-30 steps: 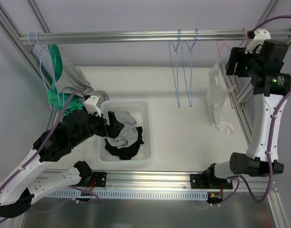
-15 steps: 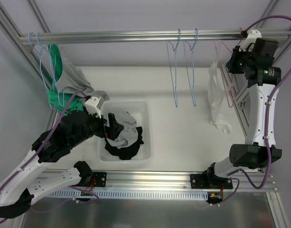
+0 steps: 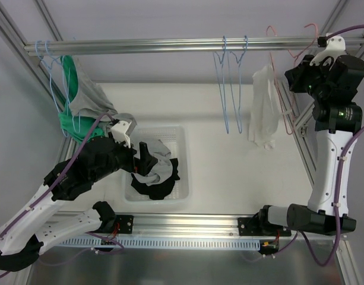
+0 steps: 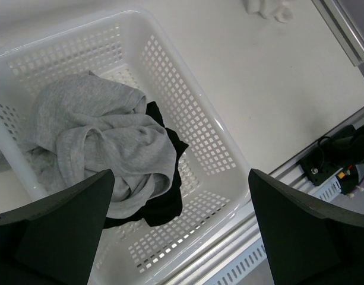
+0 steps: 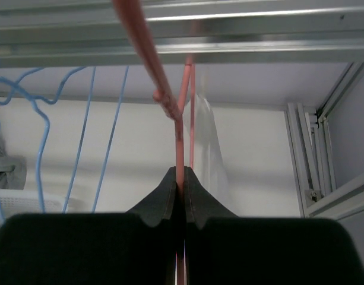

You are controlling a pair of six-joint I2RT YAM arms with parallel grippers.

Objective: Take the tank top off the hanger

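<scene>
So the pink hanger (image 5: 179,139) is clamped in the right claw (image 5: 182,178), with the white tank top (image 3: 262,107) hung on it at far right. The left claw (image 4: 179,178) is held open over the laundry basket (image 4: 187,113). The hanger's best kept steady while the straps get slid off.

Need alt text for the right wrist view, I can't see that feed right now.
The right gripper is shut on the wire of a pink hanger, which runs up across the aluminium rail. The white tank top hangs just behind the hanger, and blue hangers hang to the left.
</scene>
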